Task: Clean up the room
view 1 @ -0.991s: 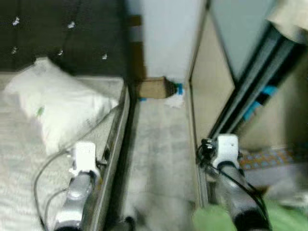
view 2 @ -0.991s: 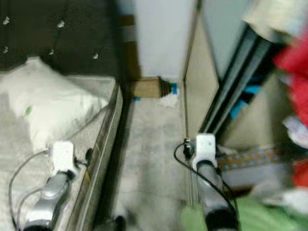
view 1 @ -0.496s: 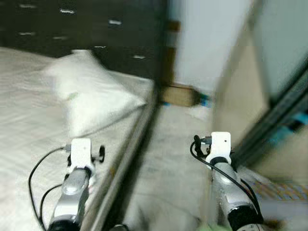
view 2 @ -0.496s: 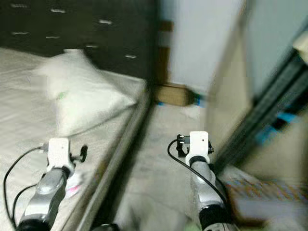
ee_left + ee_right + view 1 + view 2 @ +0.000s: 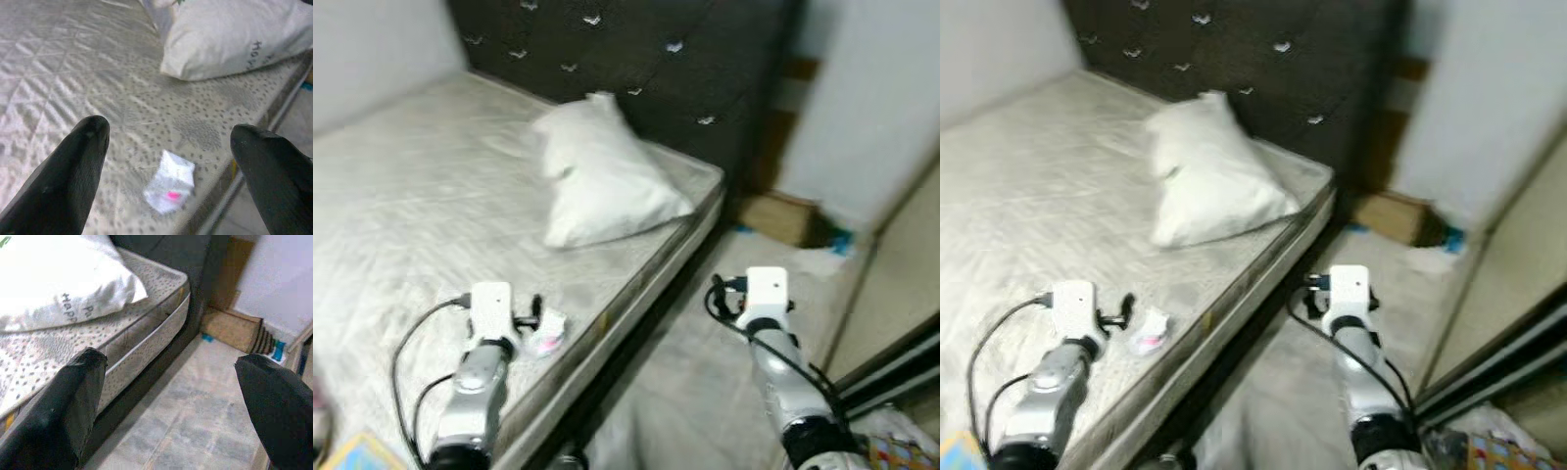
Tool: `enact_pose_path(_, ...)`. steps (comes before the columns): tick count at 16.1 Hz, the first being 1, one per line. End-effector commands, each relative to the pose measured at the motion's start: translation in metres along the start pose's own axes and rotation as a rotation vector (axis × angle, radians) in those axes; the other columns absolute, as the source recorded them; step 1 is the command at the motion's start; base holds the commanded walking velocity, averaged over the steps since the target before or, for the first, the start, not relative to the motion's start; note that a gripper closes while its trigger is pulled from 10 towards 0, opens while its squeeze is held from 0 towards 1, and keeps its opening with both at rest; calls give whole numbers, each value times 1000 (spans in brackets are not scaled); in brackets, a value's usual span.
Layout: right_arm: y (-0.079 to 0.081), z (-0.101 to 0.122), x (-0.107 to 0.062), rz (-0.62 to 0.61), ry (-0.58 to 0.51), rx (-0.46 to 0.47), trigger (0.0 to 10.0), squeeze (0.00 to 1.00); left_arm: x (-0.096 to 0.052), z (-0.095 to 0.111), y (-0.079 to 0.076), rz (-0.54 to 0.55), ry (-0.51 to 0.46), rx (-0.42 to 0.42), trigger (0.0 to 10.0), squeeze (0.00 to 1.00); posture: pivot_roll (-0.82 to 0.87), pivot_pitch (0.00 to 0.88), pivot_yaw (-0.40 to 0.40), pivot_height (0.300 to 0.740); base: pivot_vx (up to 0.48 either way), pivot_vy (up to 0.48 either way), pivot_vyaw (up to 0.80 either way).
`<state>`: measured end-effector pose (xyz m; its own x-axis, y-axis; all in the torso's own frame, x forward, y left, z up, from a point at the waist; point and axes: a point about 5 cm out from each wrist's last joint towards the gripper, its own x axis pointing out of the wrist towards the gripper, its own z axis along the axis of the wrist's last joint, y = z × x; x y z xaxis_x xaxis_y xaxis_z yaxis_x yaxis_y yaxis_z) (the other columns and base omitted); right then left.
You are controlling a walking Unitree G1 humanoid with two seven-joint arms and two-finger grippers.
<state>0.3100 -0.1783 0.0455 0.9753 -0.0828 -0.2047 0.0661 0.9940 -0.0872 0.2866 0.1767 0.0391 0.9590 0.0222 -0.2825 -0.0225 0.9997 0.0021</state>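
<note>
A small white wrapper with a pink spot (image 5: pixel 169 183) lies on the mattress (image 5: pixel 431 225) close to its side edge, also seen as the wrapper (image 5: pixel 548 338). My left gripper (image 5: pixel 168 171) hangs open just above it, fingers (image 5: pixel 73 171) wide apart with nothing between them. My left arm (image 5: pixel 480 362) reaches over the bed's side edge. My right gripper (image 5: pixel 171 406) is open over the floor strip (image 5: pixel 195 396) beside the bed, holding nothing. A white pillow (image 5: pixel 602 181) rests against the dark tufted headboard (image 5: pixel 636 54).
A cardboard box (image 5: pixel 788 215) and blue-and-white scraps (image 5: pixel 837 245) sit on the floor by the far wall. A sliding wardrobe track (image 5: pixel 891 362) runs on the right. Patterned clutter (image 5: pixel 901 446) lies at the lower right. A colourful item (image 5: pixel 357 455) shows at the bed's near edge.
The camera has swung left, bringing the bed and pillow toward the middle and pushing the wardrobe off to the right. The wrapper on the mattress has come into view in the left eye, by my left arm.
</note>
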Motion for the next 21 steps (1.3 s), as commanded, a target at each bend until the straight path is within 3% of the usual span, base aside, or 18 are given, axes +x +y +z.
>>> enact_pose_path(1,1,0,0,3,1,14,10000,0,-2,1,5,9,-11,12,10000,0,-2,111,-27,740,0,0,800)
enact_pose_path(12,1,-1,-1,11,-2,33,10000,0,-4,-4,5,6,2,-48,10000,0,-12,108,-15,740,0,0,800)
enact_pose_path(17,-5,-11,-2,-27,35,30,10000,0,7,-4,-13,-81,0,-27,10000,0,-13,35,-78,740,0,0,800)
enact_pose_path(19,-4,-16,-2,-30,53,32,10000,0,9,-11,-16,-84,22,-15,10000,0,10,0,-69,740,0,0,800)
enact_pose_path(21,-6,-18,0,-40,68,48,10000,0,9,-17,-19,-92,44,7,10000,0,64,0,-7,740,0,0,800)
